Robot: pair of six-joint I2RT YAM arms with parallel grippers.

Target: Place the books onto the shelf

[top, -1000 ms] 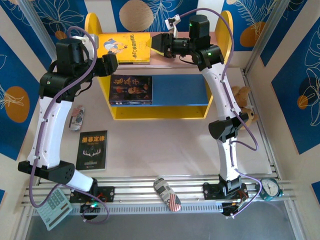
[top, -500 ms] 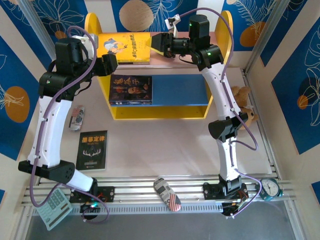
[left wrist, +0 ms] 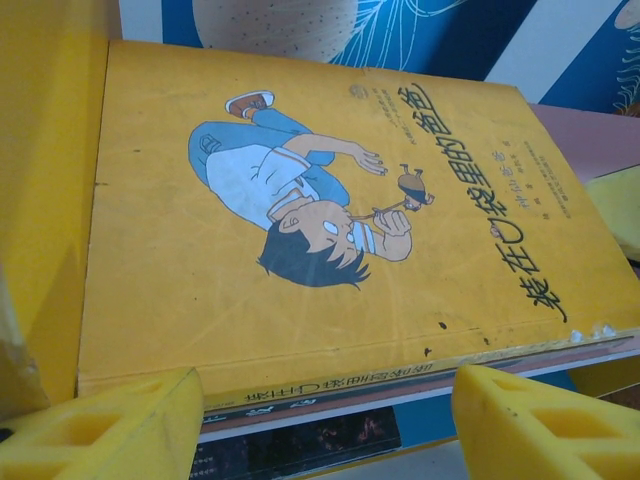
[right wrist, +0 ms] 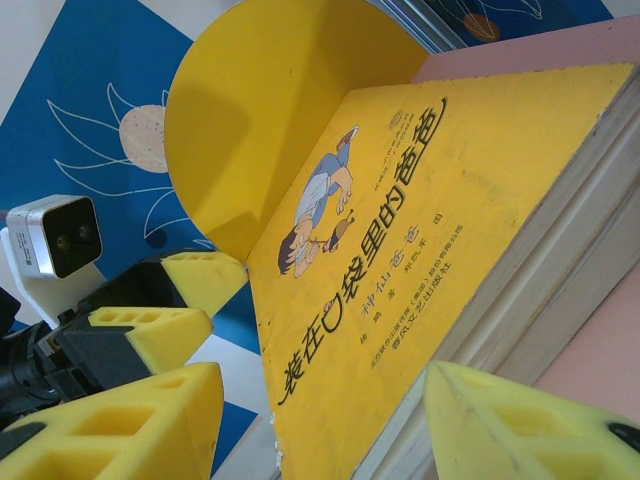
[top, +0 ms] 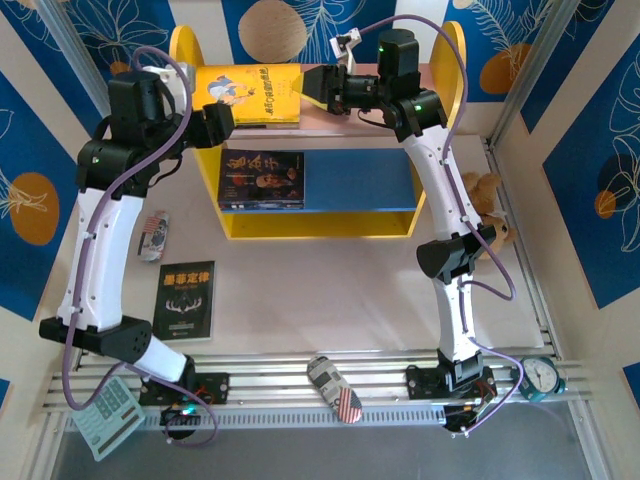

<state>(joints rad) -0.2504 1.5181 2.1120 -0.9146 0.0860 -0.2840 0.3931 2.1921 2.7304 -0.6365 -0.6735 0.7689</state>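
Pink top board (left wrist: 585,130): left half is taken by a flat yellow paperback with a cartoon boy (top: 250,93), lying close against the rounded yellow left side panel (top: 183,50). The left gripper (top: 218,128) crowds its near edge and the right gripper (top: 318,88) its right edge, both with jaws apart.

Blue lower board (top: 360,180): a dark portrait-cover book (top: 262,180) lies flat at left; the right half is free.

Pale tabletop (top: 320,290): passable at centre; a black gold-titled book (top: 185,300) lies at left.

Clad in white shells (top: 95,250) between black joint housings (top: 455,255), with purple cables (top: 512,285) looping alongside. Dotted with green indicator lights (top: 384,46) on the right arm (top: 445,185). Tipped with yellow, hollow-celled finger pads (left wrist: 110,425).
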